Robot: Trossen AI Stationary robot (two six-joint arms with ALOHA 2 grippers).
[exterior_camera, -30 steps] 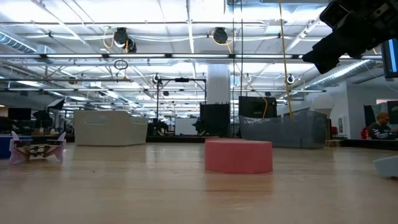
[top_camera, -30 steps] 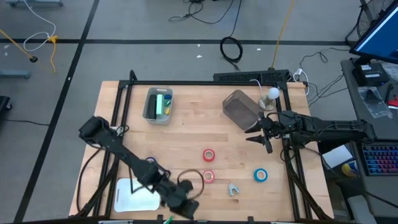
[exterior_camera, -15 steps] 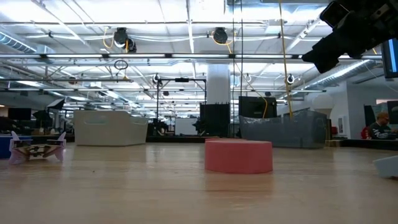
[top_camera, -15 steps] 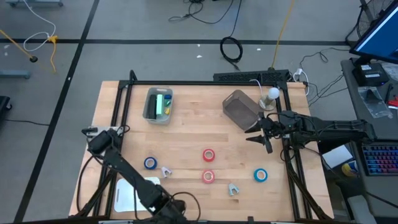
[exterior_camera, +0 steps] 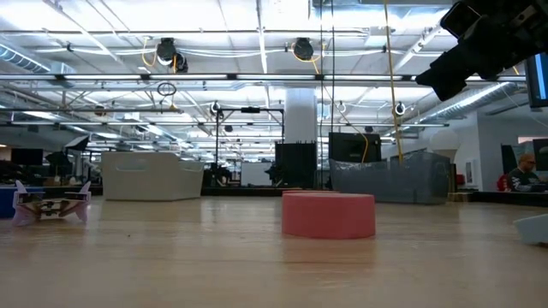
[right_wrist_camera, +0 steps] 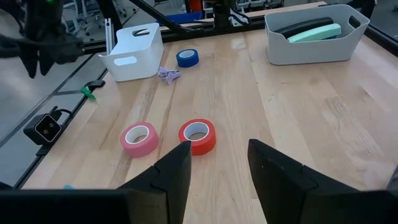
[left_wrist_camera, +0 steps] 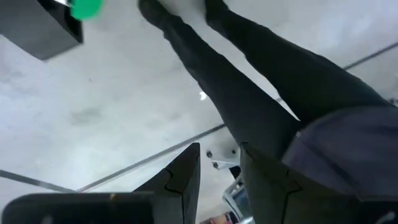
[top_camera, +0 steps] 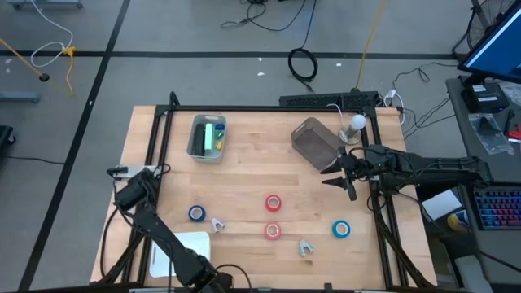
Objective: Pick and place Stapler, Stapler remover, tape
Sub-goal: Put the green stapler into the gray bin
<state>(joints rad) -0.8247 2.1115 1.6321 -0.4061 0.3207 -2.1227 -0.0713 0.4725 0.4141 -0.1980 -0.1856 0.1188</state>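
High view: the left arm (top_camera: pixel 155 236) has swung back off the desk (top_camera: pixel 252 175), uncovering a blue tape (top_camera: pixel 196 213); its gripper (left_wrist_camera: pixel 217 180) looks narrow and empty.

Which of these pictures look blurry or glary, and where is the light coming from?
Low view: the pink tape roll close to the camera looks soft, and rows of bright ceiling lights glare behind it. Left wrist view: nearly everything is smeared, apart from the left tool's dark fingers. High view: even light, only faint shadows on the pale wooden table.
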